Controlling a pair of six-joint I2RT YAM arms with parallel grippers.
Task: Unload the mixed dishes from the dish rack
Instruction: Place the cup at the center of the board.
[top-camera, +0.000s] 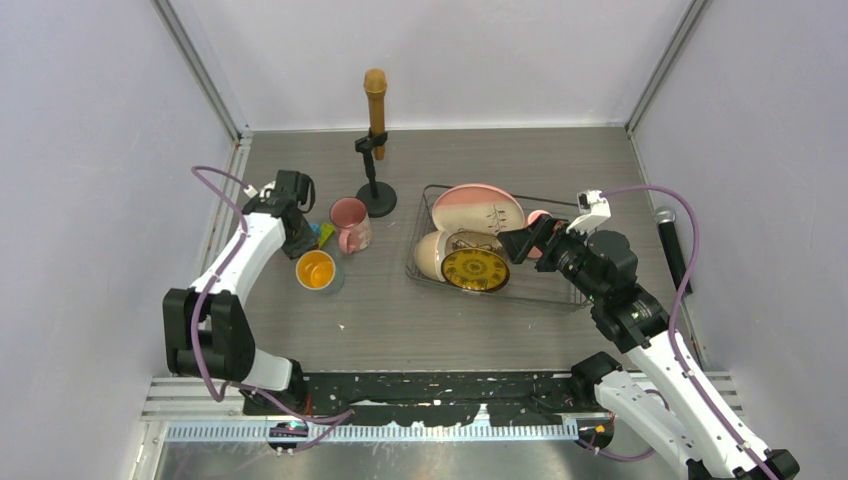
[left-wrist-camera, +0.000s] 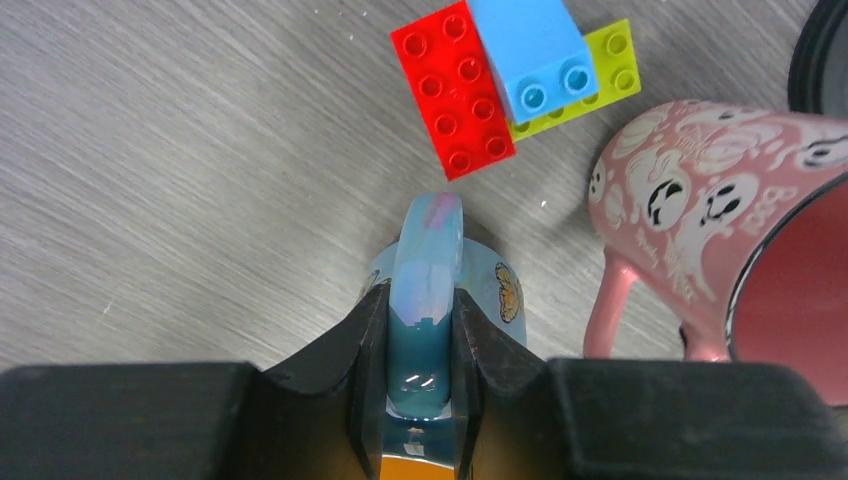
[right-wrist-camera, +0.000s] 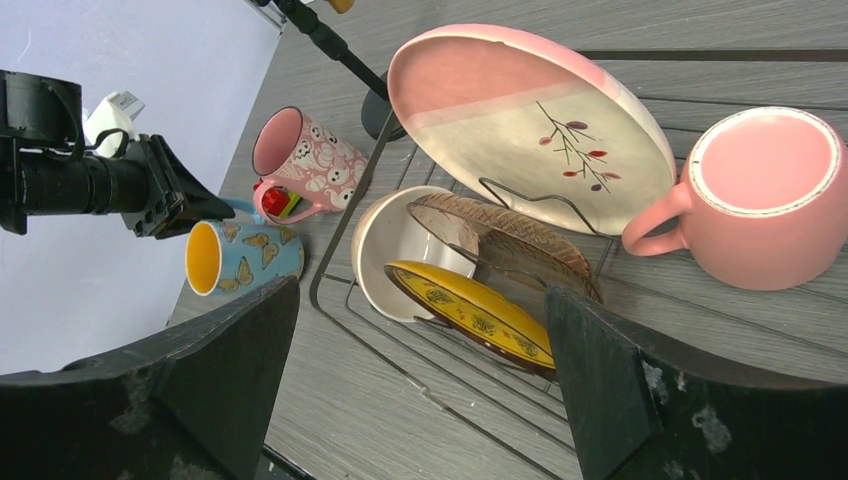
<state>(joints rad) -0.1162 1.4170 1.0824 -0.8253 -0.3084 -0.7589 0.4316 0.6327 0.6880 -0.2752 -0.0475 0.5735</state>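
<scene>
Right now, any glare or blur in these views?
Top external: even light, soft shadows, sharp. Left wrist: small glare on the blue mug's handle, gripped by the left tool. Right wrist: right tool dark and soft, pink-and-cream plate crisp.

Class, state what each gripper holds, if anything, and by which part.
The left gripper clamps the blue butterfly mug by its handle; the right gripper, open, holds nothing.

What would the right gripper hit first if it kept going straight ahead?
Probably the small yellow plate in the dish rack, framed by the open right gripper, though the brownish bowl beside it may come first; depth is unclear.
</scene>
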